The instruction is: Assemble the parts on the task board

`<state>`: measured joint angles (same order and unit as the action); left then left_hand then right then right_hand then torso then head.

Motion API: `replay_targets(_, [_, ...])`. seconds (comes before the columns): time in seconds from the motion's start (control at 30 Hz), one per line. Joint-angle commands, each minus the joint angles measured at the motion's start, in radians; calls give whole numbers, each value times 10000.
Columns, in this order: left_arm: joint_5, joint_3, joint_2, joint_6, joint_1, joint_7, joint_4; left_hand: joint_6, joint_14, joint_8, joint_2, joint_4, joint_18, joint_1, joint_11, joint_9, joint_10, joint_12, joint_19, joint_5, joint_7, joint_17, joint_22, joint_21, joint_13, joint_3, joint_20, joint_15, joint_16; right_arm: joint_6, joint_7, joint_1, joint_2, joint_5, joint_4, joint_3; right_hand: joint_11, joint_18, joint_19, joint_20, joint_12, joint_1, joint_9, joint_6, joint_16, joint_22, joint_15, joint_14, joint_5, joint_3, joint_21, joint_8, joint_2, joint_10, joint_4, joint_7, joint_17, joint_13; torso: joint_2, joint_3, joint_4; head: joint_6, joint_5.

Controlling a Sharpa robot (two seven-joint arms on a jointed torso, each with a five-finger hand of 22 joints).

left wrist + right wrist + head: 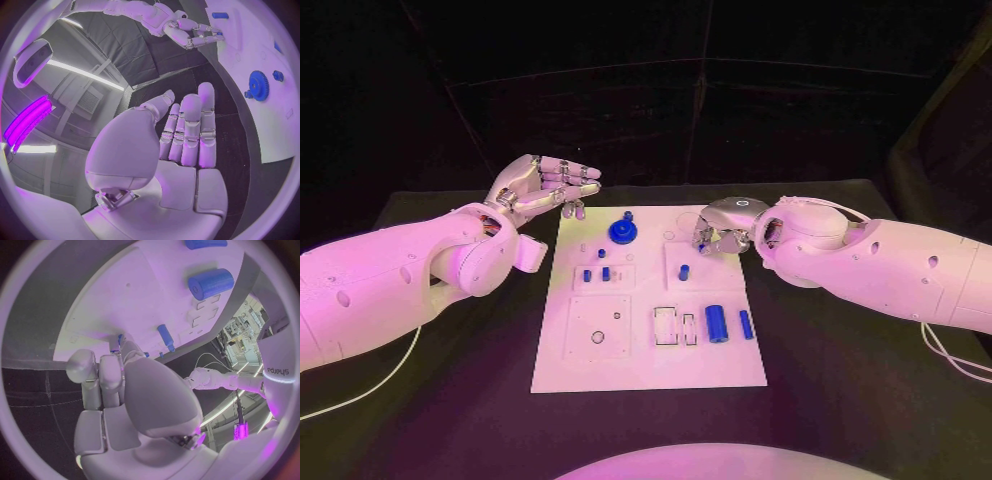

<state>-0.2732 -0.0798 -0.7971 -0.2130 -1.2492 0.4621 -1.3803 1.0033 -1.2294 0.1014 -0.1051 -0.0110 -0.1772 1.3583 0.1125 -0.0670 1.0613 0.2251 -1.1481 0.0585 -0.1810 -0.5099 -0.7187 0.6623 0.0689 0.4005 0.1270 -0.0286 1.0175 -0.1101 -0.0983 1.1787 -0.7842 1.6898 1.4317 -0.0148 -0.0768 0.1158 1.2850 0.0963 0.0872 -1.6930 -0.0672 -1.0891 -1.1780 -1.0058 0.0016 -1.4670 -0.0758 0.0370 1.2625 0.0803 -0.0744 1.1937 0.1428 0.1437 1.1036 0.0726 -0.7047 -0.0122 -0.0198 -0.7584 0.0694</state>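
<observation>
The white task board [646, 352] lies mid-table. A blue gear [623, 233] stands near its far edge, also visible in the left wrist view as the gear [257, 86]. Short blue pegs [586, 275] stand in the middle row. A thick blue cylinder [715, 322] and a thinner one [746, 324] lie at the right. My left hand [545, 190] hovers off the board's far left corner, fingers apart and holding nothing. My right hand [726, 226] reaches down onto the far right of the board. Its fingertips pinch a small blue part [119, 339] against the board [137, 295].
Black tabletop surrounds the board on all sides. Empty rectangular recesses [675, 323] lie left of the thick cylinder. A plate with holes [599, 327] takes up the board's near left. My right forearm [891, 265] stretches over the table to the right of the board.
</observation>
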Motion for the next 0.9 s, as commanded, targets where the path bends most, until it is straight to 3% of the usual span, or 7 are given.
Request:
replay_targets(0.03, [276, 9, -5, 53, -10, 51, 3, -6, 74, 13, 61, -1, -60, -39, 32, 10, -35, 55, 55, -30, -66, 5, 10, -34, 3, -53, -2, 16, -59, 223, -195, -72, 4, 199, -9, -59, -5, -59, 52, 21, -87, 78, -3, -90, -57, -41, -99, -296, 75, 273, 83, -83, 110, 97, -32, 14, -17, -45, -4, 1, 3, -18, 8])
replay_targets(0.17, [331, 9, -14, 66, -10, 27, 11, -14, 75, 11, 62, -3, -60, -36, 34, 10, -44, 55, 54, -30, -69, 11, 14, -38, 2, -55, -1, 14, -61, 35, -186, -74, -53, 192, 75, -58, -2, -62, 42, 24, -131, 156, -1, -119, -70, -78, -99, -285, 81, 586, 118, -111, 210, 132, -79, 14, -28, -68, 6, 3, -1, -24, 20])
replay_targets(0.37, [361, 9, -16, 84, -10, 3, 25, -47, 80, 3, 62, 4, -57, -52, 53, 12, -83, 57, 52, -33, -90, 31, 31, -60, -1, -79, 7, 2, -70, -502, -166, -74, -241, -205, 350, -56, -18, -60, 9, 38, -202, 633, 3, -124, -82, -140, -87, -261, 99, 1422, 183, -144, 619, 144, -88, 30, -90, -77, 14, -3, 2, -12, 17])
replay_targets(0.47, [365, 9, -13, 87, -10, 1, 28, -54, 80, 2, 62, 9, -56, -60, 57, 13, -92, 58, 52, -33, -94, 35, 35, -65, -1, -88, 10, -2, -71, -775, -197, -74, -311, -265, 463, -54, -18, -60, 9, 38, -202, 633, 3, -124, -82, -140, -87, -261, 99, 1422, 183, -144, 619, 144, -88, 30, -90, -77, 13, -2, 6, -13, 26])
replay_targets(0.5, [367, 9, -10, 74, -10, 2, 31, -54, 80, 2, 62, 9, -56, -60, 57, 13, -92, 58, 52, -33, -94, 35, 35, -65, -1, -88, 10, -2, -71, -922, -231, -73, -343, -284, 510, -53, -21, -73, -2, 51, -198, 947, -4, -155, -112, -181, -79, -253, 104, 2118, 224, -128, 883, 163, -161, 19, -117, -72, 18, -3, 4, -21, 38])
replay_targets(0.67, [370, 9, -6, 23, -10, 7, 48, -158, 78, -27, 58, 12, -53, -75, 92, 19, -207, 54, 41, -32, -131, 52, 67, -102, -9, -138, 29, -28, -69, -1385, -356, -71, -457, -332, 652, -50, -19, -64, -6, 45, -205, 1055, 2, -130, -130, -194, -78, -253, 103, 2358, 235, -144, 1005, 149, -215, 38, -117, -74, 13, -4, 8, -8, 31])
replay_targets(0.9, [373, 9, 0, 2, -10, 9, 50, -195, 80, -32, 61, 8, -53, -70, 105, 18, -254, 58, 35, -31, -143, 67, 80, -116, -9, -156, 37, -37, -71, -1758, -423, -70, -635, -448, 853, -45, -30, -62, -26, 55, -193, 1610, -3, -139, -168, -223, -66, -239, 118, 3379, 268, -138, 1397, 161, -452, 54, -165, -67, 28, 8, 15, -32, 0])
